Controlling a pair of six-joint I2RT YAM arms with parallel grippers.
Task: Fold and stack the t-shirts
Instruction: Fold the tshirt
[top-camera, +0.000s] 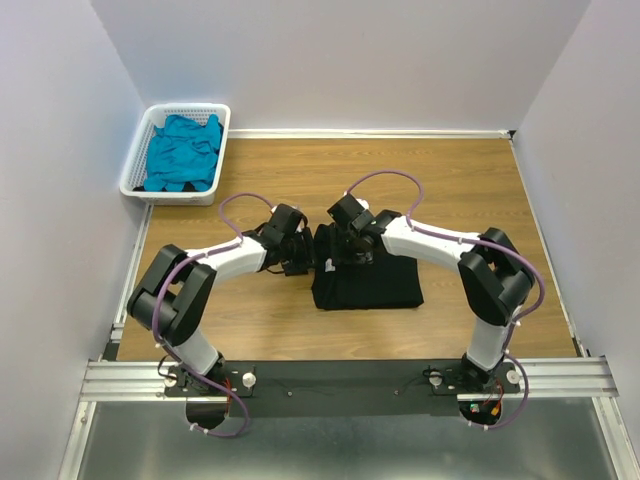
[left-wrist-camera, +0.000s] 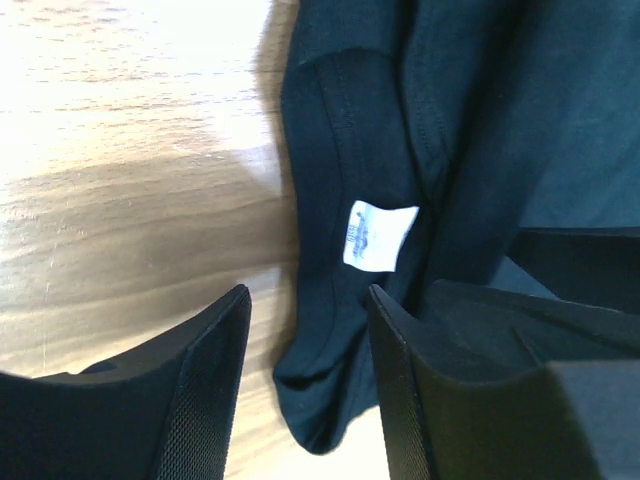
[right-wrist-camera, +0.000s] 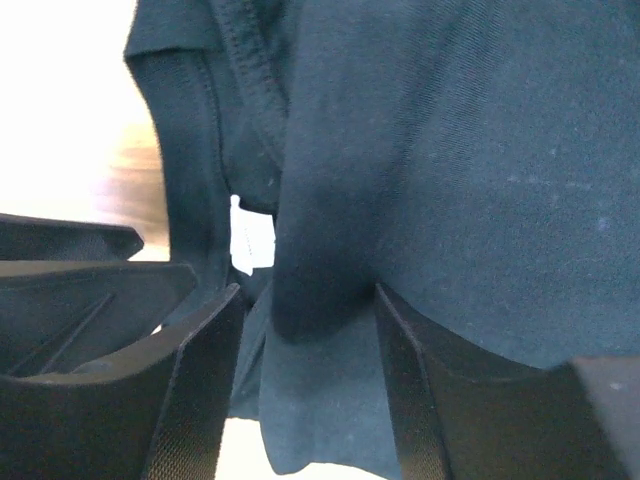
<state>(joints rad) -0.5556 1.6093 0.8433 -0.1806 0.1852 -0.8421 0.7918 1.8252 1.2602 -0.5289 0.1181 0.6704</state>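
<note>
White walls (top-camera: 350, 60) on three sides, a wooden table (top-camera: 450, 180) in the middle, and all the action is packed into one small patch of it. Far left, a white slotted basket (top-camera: 136, 160) holds the teal t-shirt (top-camera: 183, 152) in a crumpled heap. That one is waiting its turn, I'd say.

The black t-shirt (top-camera: 375, 280) lies mid-table as a compact, roughly square bundle, so the fold looks well along. Both arms converge on its far-left corner, the collar end. From the left wrist view you can see why: the white neck label (left-wrist-camera: 378, 235) sits right there, with the stitched neckline beside it.

The left arm (top-camera: 215, 262) has its elbow propped high out to the left and its forearm reaching in rightward. The left gripper (left-wrist-camera: 308, 292) hangs low with its jaws spread. The shirt's edge runs down between them, with bare wood showing on one side, so nothing is pinched.

The right arm (top-camera: 440, 245) mirrors it — elbow out right, forearm angled in over the bundle. The right gripper (right-wrist-camera: 308, 290) is nosed straight into the cloth. Its jaws stand apart and a dark fold fills the gap, but whether they bite on it or merely straddle it, I cannot tell from here.

My read is that the pair are working the collar corner to tidy the bundle. The risk is a snagged edge dragging the neat square out of shape.
</note>
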